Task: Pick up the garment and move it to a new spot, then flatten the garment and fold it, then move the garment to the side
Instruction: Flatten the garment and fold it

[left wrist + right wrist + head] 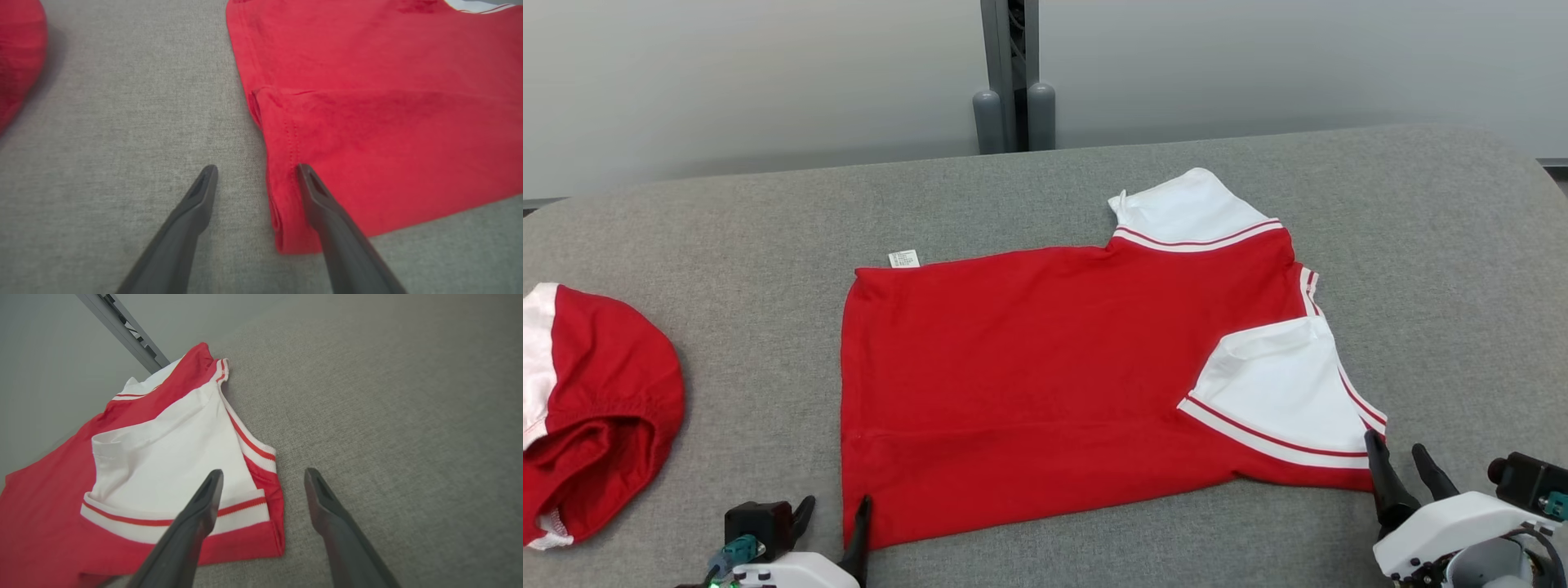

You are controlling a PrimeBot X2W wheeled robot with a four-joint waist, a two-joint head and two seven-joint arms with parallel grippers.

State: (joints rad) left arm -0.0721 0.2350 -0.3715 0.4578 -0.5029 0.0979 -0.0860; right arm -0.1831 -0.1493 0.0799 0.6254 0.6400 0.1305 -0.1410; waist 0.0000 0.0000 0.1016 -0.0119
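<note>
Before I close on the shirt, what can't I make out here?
Print on the label: too small, head view.
Rest of the other red garment: cut off by head view's left edge.
Underside of the shirt: hidden by its top layer.
Whether the left tool touches the shirt: unclear, left wrist view.

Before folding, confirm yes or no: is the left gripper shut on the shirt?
No, the left gripper stands open astride the edge of the red shirt.
</note>
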